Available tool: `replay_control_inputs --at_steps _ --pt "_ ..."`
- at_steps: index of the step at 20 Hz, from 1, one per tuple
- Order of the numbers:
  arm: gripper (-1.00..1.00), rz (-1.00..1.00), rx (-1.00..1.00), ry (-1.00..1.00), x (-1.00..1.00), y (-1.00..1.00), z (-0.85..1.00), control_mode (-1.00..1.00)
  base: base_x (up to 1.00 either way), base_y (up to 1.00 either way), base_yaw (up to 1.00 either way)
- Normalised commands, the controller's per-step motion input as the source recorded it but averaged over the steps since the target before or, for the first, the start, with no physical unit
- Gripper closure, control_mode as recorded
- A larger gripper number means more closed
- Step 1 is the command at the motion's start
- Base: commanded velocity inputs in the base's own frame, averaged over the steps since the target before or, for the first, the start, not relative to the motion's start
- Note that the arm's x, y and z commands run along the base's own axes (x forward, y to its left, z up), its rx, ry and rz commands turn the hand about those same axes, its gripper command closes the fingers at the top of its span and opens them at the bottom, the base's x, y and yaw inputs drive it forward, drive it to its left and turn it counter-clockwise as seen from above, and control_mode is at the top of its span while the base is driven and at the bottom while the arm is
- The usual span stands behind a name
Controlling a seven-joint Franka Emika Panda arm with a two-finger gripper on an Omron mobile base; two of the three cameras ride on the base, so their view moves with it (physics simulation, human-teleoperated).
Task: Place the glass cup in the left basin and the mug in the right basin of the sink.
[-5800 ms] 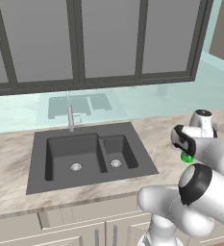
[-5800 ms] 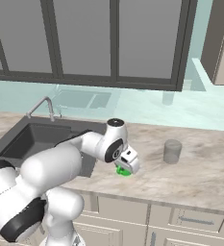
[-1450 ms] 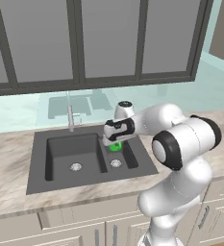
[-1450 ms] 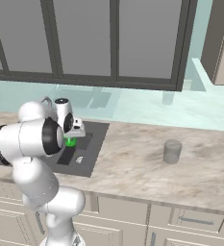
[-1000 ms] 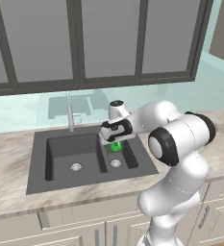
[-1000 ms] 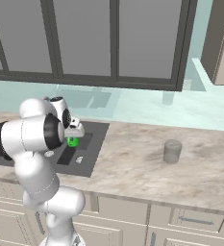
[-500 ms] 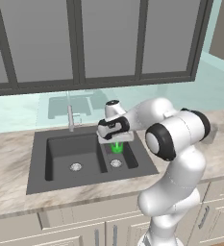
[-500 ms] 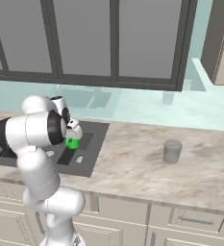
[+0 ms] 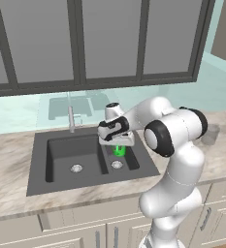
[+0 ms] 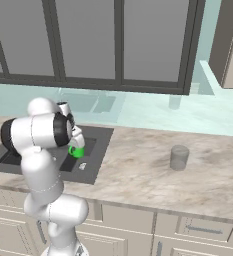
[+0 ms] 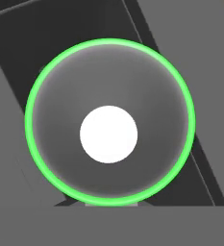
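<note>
Holding the mug [image 9: 119, 150] in a closed gripper [image 9: 117, 143] over the right basin [image 9: 125, 162] (upright), glass cup [image 10: 178, 157] on counter [image 10: 153, 180]

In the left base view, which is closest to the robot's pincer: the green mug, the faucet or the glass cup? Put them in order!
1. The green mug, right at the pincer, over the right basin.
2. The faucet, behind the sink, to the left.
3. The glass cup, far right on the counter.
</note>
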Motion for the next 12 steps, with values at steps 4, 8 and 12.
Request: replay_control_inputs --at_steps 4,8,12 --pt "1.0 -0.21 0.0 0.0 0.1 0.03 -0.17 -1.0 0.0 0.0 0.0" --pt "1.0 -0.22 0.0 0.0 0.2 0.08 -0.2 -1.0 0.0 0.0 0.0" --pt "1.0 -0.22 0.0 0.0 0.23 0.08 -0.18 -1.0 0.0 0.0 0.0"
